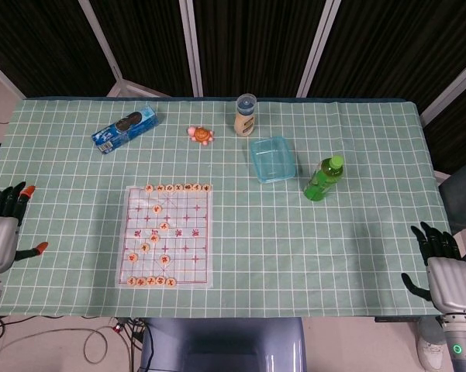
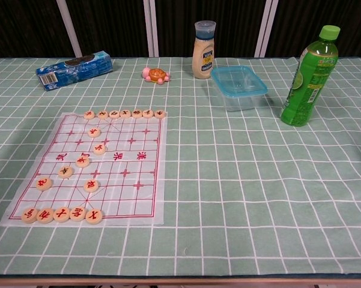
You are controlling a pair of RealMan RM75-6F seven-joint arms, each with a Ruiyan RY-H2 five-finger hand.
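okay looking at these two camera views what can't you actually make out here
- Left hand and right hand: head view only, at the table's side edges, forearms cut off by the frame; the chest view shows neither.
- Chess pieces: red characters too small to read in either view.
- Cream bottle and green bottle: label print too small, both views.
- Blue packet: lettering blurred.

Chess pieces (image 2: pixel 94 215): red Chinese characters on the round discs, too small to read. Paper chess board (image 2: pixel 125 173): red characters midway, unreadable. Blue biscuit packet (image 2: pixel 74 69), sauce bottle (image 2: pixel 203 50), green drink bottle (image 2: pixel 309 78): printed labels, wording illegible.
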